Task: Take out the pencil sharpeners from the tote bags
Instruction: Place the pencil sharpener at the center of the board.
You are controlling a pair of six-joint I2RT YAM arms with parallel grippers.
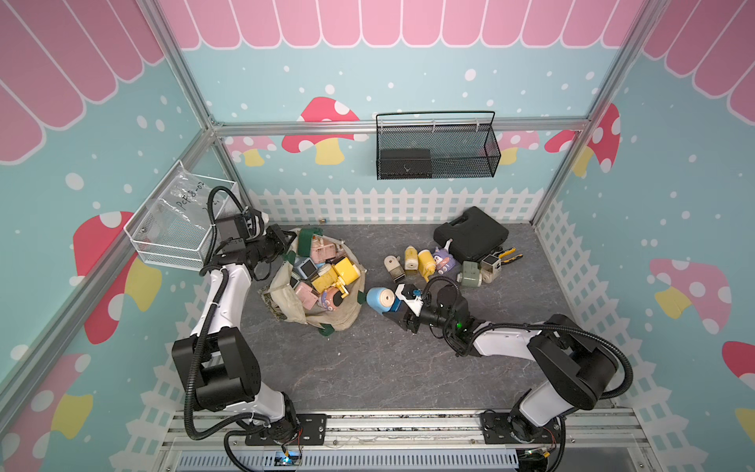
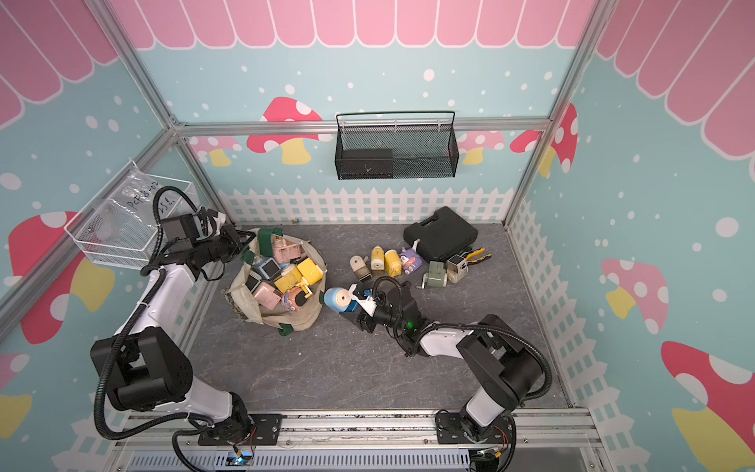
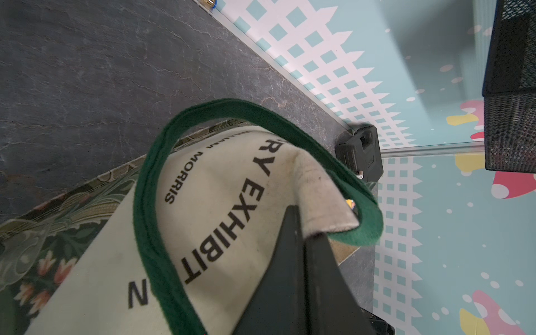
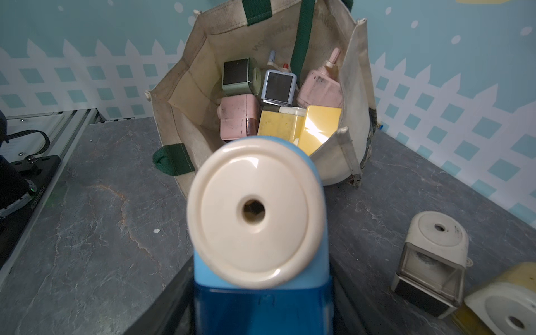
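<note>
Item: blue sharpener (image 4: 255,220), cream face toward your wrist camera, grasped in your right gripper (image 1: 394,305), just outside the tote bag (image 1: 327,316) mouth.
Removed sharpeners (image 1: 433,261): farther from the bag, same side.
Left gripper (image 3: 304,229): clenched on the bag's rim.
Bagged sharpeners (image 1: 322,274): many.
</note>
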